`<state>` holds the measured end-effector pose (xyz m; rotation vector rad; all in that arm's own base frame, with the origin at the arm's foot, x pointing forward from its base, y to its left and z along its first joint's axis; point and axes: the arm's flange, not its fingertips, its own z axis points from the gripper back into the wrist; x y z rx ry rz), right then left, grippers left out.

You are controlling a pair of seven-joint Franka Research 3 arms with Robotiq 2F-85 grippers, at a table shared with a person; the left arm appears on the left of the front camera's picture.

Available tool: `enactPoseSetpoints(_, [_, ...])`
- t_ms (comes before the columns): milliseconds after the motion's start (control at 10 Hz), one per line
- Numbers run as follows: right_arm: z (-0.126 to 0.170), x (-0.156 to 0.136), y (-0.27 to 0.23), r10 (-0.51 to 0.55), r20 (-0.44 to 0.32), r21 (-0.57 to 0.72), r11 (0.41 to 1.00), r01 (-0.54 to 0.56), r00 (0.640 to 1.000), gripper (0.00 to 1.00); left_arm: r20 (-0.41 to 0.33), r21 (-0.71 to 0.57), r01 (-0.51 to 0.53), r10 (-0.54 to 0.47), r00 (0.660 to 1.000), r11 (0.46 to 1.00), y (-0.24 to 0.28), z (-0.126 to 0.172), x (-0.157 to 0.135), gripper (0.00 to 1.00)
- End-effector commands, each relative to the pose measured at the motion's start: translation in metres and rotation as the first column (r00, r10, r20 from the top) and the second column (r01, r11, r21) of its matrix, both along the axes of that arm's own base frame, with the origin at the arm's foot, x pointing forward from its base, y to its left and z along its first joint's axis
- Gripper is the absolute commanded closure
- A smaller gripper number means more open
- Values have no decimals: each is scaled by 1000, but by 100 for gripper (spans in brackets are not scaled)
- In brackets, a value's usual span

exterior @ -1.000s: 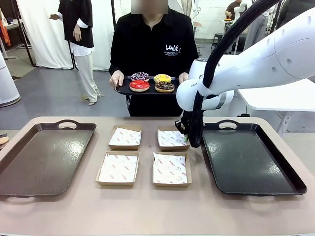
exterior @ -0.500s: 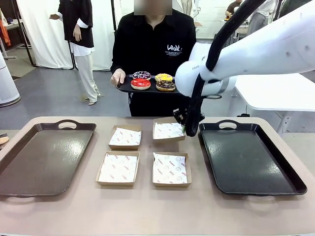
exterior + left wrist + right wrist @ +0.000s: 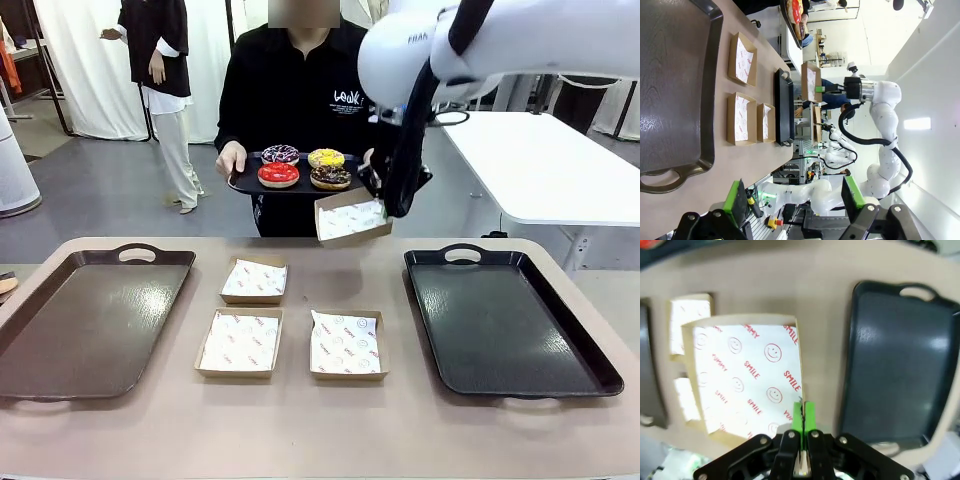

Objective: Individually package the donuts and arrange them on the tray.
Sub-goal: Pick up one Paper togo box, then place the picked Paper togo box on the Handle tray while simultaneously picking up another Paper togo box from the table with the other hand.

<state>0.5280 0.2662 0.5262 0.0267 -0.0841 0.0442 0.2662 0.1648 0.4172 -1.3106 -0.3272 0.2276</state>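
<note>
Across the table a person holds a small black tray [image 3: 245,186] carrying the donuts: purple [image 3: 281,154], yellow [image 3: 327,158], red [image 3: 278,174] and chocolate [image 3: 331,176]. My right gripper [image 3: 385,207] is shut on the edge of a paper-lined cardboard box [image 3: 350,219], holding it tilted in the air just below and right of that tray. In the right wrist view the green pads [image 3: 796,416] pinch the box [image 3: 747,385] at its rim. In the left wrist view my left gripper [image 3: 794,196] stands open, holding nothing, above the table's left end.
Three more paper-lined boxes lie mid-table [image 3: 254,280], [image 3: 240,342], [image 3: 345,343]. A large dark tray [image 3: 90,315] lies on the left and another [image 3: 505,320] on the right. A second person stands far back left.
My right arm has lifted the box from the back right spot on the table and carried it up toward the person's donut tray. The left gripper has stayed open.
</note>
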Motion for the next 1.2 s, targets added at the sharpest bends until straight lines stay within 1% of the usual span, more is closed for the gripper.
enactPoseSetpoints(0, [16, 26, 11, -39, 18, -20, 999, 40, 999, 100, 6, -13, -7, 7, 1000, 1000, 1, 2, 0, 0])
enactPoseSetpoints(100, [19, 36, 13, -60, 16, -16, 998, 61, 998, 100, 6, -13, -7, 7, 1000, 1000, 1, 2, 0, 0])
enactPoseSetpoints(300, [13, 53, 10, -82, 1, -16, 997, 82, 997, 100, 6, -13, -7, 7, 1000, 1000, 1, 2, 0, 0])
enactPoseSetpoints(400, [10, 54, 4, -12, 6, -30, 999, 12, 1000, 100, 6, -13, -7, 7, 1000, 1000, 1, 2, 0, 0])
enactPoseSetpoints(500, [15, 41, 6, -46, 9, 22, 999, 46, 999, 100, 6, -13, -7, 7, 1000, 1000, 1, 2, 0, 0])
enactPoseSetpoints(1100, [15, 41, 6, -46, 9, 22, 999, 46, 999, 100, 6, -13, -7, 7, 1000, 1000, 1, 2, 0, 0])
